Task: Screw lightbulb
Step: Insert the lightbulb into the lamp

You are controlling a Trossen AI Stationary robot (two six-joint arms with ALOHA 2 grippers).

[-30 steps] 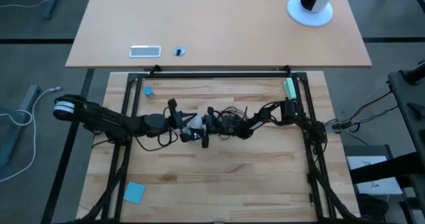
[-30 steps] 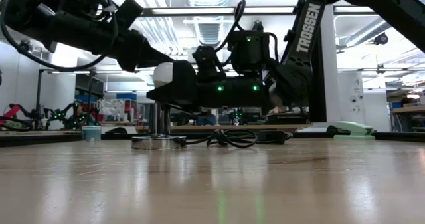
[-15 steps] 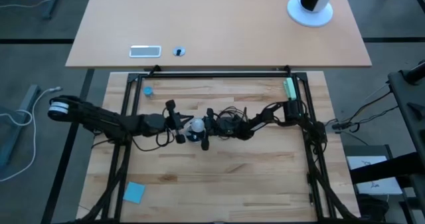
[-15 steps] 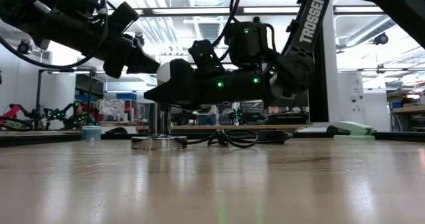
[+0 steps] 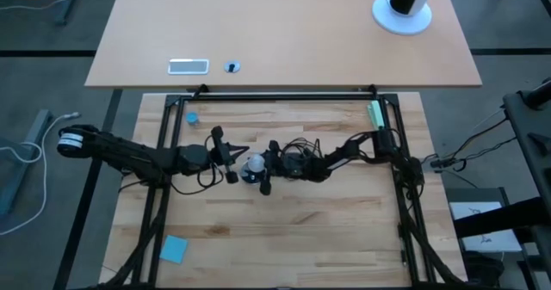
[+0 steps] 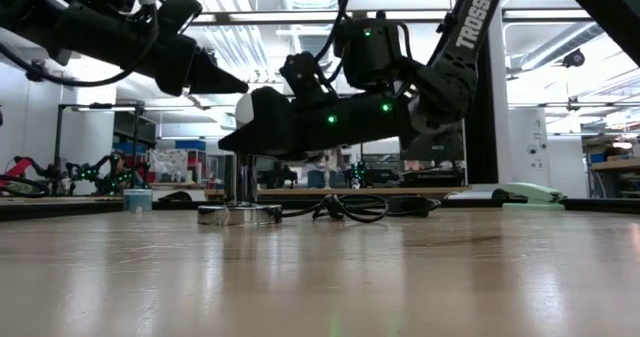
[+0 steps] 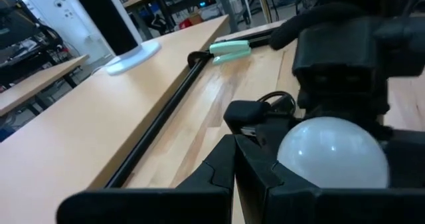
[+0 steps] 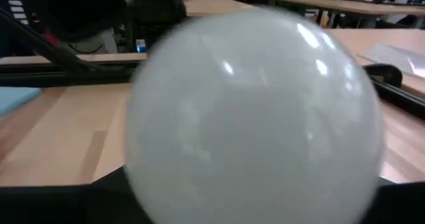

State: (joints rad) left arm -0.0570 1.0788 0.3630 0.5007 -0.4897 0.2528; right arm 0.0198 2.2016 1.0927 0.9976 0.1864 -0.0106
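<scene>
Both arms meet over the middle of the wooden table. From above I see the lightbulb sitting white and round between them, just in front of the right gripper, whose dark fingers reach along either side of it. In the low view the bulb stands upright above a silver socket disc with its black cord coiled beside it on the table; the screw base runs down toward the disc, though I cannot tell how far it is seated.

My right wrist camera is almost filled by the frosted bulb. I cannot tell from any view whether the right fingers are pinching the glass or standing just off it.

The left gripper points at the bulb from the other side with its fingers pressed together, tips close to the glass but not touching, as the low view shows. Its wrist camera looks past those closed fingers at the bulb.

A small blue cap lies well apart, near the far left corner.
</scene>
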